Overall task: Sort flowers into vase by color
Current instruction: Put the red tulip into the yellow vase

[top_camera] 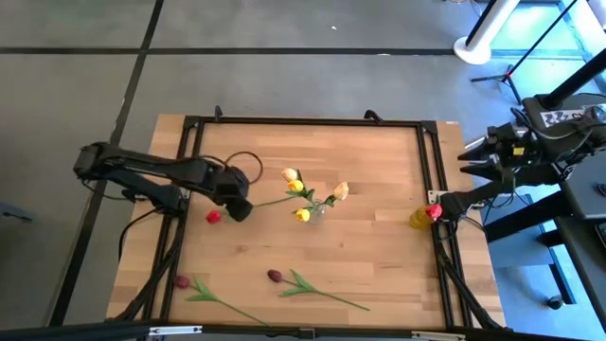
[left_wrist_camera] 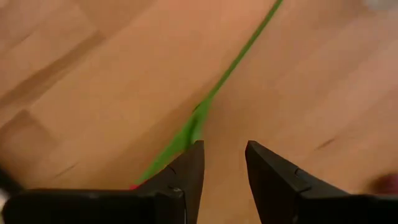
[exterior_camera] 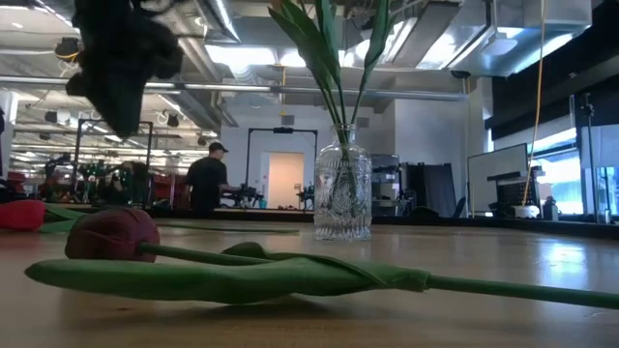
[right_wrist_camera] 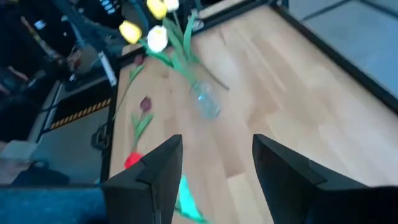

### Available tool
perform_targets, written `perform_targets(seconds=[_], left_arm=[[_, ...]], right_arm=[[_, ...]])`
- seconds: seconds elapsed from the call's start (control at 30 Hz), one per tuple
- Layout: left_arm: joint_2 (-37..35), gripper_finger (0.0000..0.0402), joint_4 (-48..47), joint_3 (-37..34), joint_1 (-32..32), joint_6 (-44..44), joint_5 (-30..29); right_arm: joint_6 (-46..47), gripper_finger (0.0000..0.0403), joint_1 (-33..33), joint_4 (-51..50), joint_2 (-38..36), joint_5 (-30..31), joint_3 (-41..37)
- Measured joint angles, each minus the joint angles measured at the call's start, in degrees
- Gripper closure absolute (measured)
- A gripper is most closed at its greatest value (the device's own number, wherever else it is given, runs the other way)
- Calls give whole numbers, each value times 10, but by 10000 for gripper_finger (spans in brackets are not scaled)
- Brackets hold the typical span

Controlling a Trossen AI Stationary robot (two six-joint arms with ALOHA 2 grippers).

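Tulips (top_camera: 305, 194) stand in a glass vase (top_camera: 320, 210) at centre frame. Left end effector (top_camera: 237, 206) hovers open over a red tulip's stem (left_wrist_camera: 211, 99) left of centre; right end effector (right_wrist_camera: 214, 180) is open at the table's (top_camera: 379, 246) right edge.

— Where do I have room on the tabletop (top_camera: 379, 256)?

— I see bare wood across the right half, between the glass vase (top_camera: 317, 210) mid-table and the right claw (top_camera: 453, 205) at the right edge.

— What blocks my left side?

— My left claw (top_camera: 239, 206) hangs low over a red tulip (top_camera: 214, 216), whose green stem runs toward the vase. Along the near edge lie two dark maroon tulips (top_camera: 275, 276), stems stretched out. The yellow and peach heads (top_camera: 301, 214) spread above the vase.
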Motion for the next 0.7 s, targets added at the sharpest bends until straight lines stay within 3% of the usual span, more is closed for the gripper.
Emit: perform_targets(seconds=[0.17,0.4,0.6,0.7], left_arm=[[92,287,-47,0,15,59,42],[163,287,-45,-2,84,149,83],[200,285,-15,-40,127,154,143],[202,272,16,-61,123,145,137]], right_arm=[[-25,210,0,12,10,-5,0],[-35,210,0,10,31,-6,0],[-22,210,0,0,35,-22,-2],[-14,210,0,-5,36,-27,-3]])
